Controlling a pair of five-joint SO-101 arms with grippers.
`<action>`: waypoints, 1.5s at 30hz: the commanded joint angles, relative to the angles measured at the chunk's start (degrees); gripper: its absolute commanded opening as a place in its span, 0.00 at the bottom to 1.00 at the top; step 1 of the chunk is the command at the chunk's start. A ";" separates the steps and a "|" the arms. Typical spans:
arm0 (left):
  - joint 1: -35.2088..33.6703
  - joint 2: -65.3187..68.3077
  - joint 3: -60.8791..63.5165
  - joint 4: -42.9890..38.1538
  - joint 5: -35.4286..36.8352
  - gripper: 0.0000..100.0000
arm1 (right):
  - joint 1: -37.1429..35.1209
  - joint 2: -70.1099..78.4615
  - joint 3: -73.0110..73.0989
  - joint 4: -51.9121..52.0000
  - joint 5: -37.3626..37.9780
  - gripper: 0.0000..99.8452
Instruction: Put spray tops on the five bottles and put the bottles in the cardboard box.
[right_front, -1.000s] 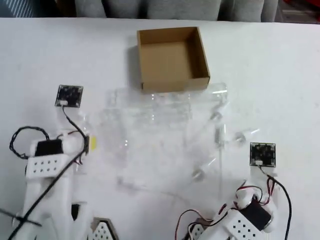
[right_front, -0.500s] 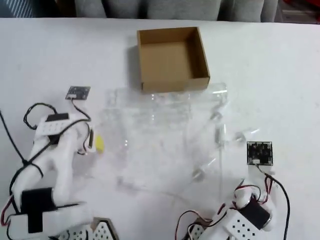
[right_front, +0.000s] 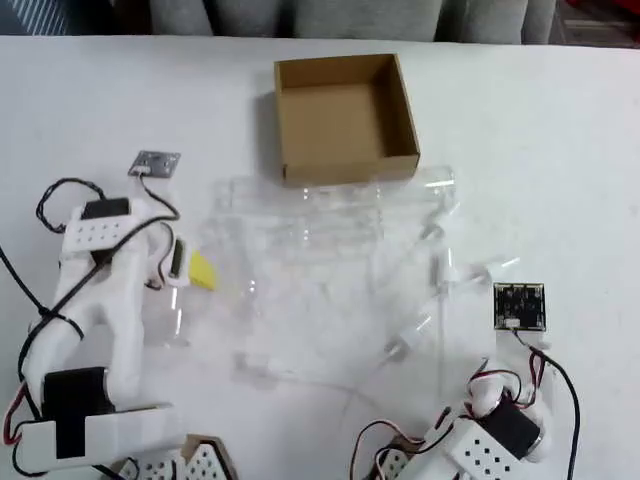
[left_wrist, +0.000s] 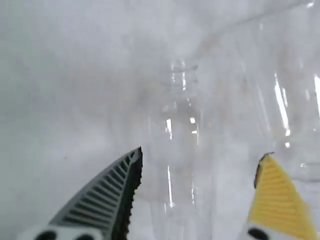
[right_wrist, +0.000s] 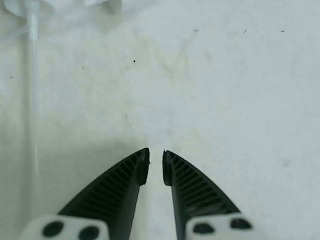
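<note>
The left gripper (left_wrist: 202, 154) is spread wide, one grey finger and one yellow, straddling a clear bottle (left_wrist: 175, 130) without touching it. The bottle's long axis runs straight away from the gripper, with its open, uncapped neck at the far end. More clear bottles (right_front: 300, 235) lie mid-table, just in front of the cardboard box (right_front: 345, 165). Spray tops (right_front: 412, 332) lie to their right. The right gripper (right_wrist: 155, 167) hovers over the bare white table (right_front: 560, 150), its fingers almost together and holding nothing.

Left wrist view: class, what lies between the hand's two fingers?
A clear uncapped bottle lies between the left hand's open fingers, as the left wrist view shows.
</note>
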 joint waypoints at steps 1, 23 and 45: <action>-0.84 -0.13 -4.84 2.81 -0.35 0.35 | -0.31 0.13 0.44 0.04 0.44 0.02; -0.48 0.92 -3.08 -0.18 -7.21 0.35 | -0.22 0.22 0.44 0.04 0.44 0.02; 1.36 14.37 -9.93 -4.04 -4.75 0.35 | -0.22 0.22 0.44 0.04 0.44 0.02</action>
